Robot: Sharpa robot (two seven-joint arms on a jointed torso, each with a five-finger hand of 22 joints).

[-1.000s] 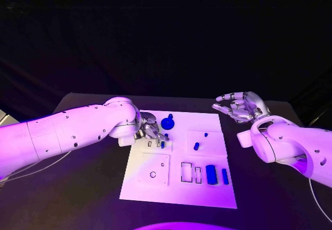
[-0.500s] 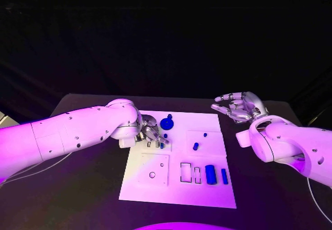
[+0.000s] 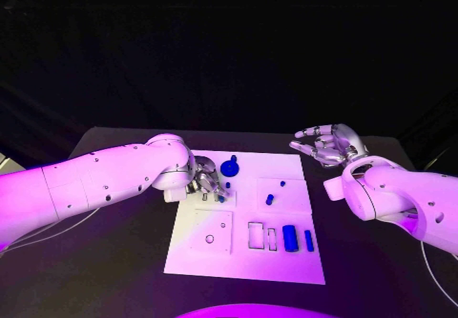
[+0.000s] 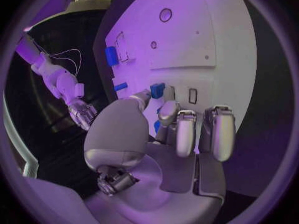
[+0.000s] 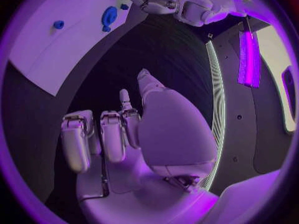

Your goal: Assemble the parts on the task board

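left hand (image 3: 205, 182): low over the far left part of the task board (image 3: 286, 265), fingers curled downward; in the left wrist view a small blue part (image 4: 157, 89) sits right at the fingertips (image 4: 142, 95), but i cannot tell whether it is pinched or only touched.
right hand (image 3: 329, 146): raised off the board's far right corner, over the black table (image 3: 114, 265), fingers spread apart and lightly bent, nothing between them.
task board: white plate between the two hands, with square recesses and slots.
round blue part (image 3: 230, 167): on the board just beyond the left fingertips.
small blue pegs (image 3: 271, 197): mid-board, apart from both hands' fingers.
blue bars (image 3: 290, 238): lying beside the empty outlined slots in the near right part of the board, well away from all fingers.
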